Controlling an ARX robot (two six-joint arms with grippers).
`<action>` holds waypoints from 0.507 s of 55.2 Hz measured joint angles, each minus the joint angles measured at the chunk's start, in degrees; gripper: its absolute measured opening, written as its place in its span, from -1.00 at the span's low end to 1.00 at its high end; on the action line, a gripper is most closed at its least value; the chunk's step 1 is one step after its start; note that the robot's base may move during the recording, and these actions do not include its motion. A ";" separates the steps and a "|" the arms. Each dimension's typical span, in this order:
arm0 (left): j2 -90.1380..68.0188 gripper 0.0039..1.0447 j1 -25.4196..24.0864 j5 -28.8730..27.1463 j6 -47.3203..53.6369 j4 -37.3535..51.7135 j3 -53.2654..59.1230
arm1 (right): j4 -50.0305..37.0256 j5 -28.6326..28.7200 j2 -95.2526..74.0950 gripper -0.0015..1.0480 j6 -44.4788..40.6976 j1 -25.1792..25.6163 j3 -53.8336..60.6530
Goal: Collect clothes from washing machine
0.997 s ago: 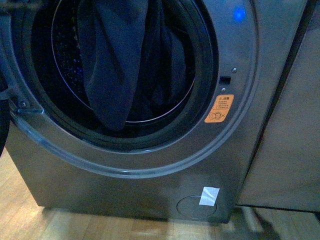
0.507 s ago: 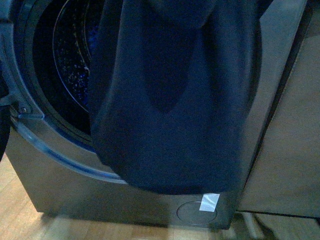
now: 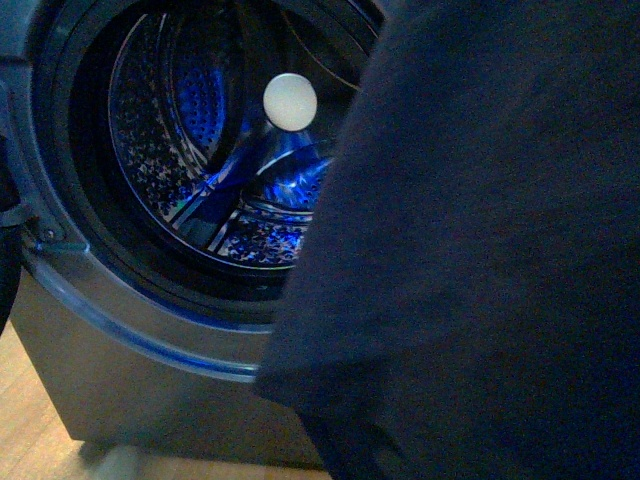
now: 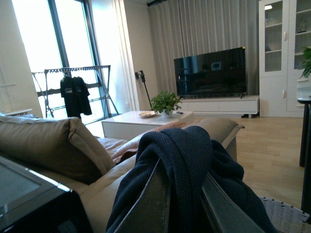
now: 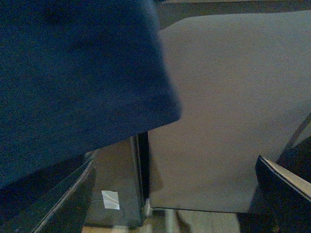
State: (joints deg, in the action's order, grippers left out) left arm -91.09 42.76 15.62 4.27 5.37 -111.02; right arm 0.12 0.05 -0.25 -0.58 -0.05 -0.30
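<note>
Fingers point(image 4: 150, 204) of the left gripper point(image 4: 183, 170) are closed on the clothes point(image 4: 187, 145), which are draped over and between them, the long axis hanging downward. The right gripper point(image 5: 175, 160) is spread wide with nothing between its fingers, and cloth is seen just beside one. Only the front view shows the washing machine's open drum point(image 3: 200, 150). A sofa point(image 4: 48, 141) is seen only beyond the left fingers.

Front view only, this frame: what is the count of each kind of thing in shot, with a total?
washing machine: 1
dark navy garment: 1
round white object seen inside the drum: 1
Total: 3
</note>
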 joint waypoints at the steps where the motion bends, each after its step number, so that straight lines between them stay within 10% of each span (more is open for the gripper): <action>1: -0.37 -0.87 0.35 -0.04 0.00 -0.66 -1.25 | 0.00 0.00 0.00 0.86 0.00 0.00 0.00; 22: -2.56 -0.87 3.32 0.31 0.90 -7.72 -9.53 | 0.00 -0.02 0.00 0.86 0.00 -0.02 0.00; 28: -3.34 -0.87 2.71 1.33 0.90 -8.24 -10.49 | -13.53 14.82 -4.09 0.86 7.50 5.18 0.55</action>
State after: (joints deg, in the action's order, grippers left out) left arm -94.43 45.47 16.95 5.17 -2.87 -121.51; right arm -13.41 14.87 -4.34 6.92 5.13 0.25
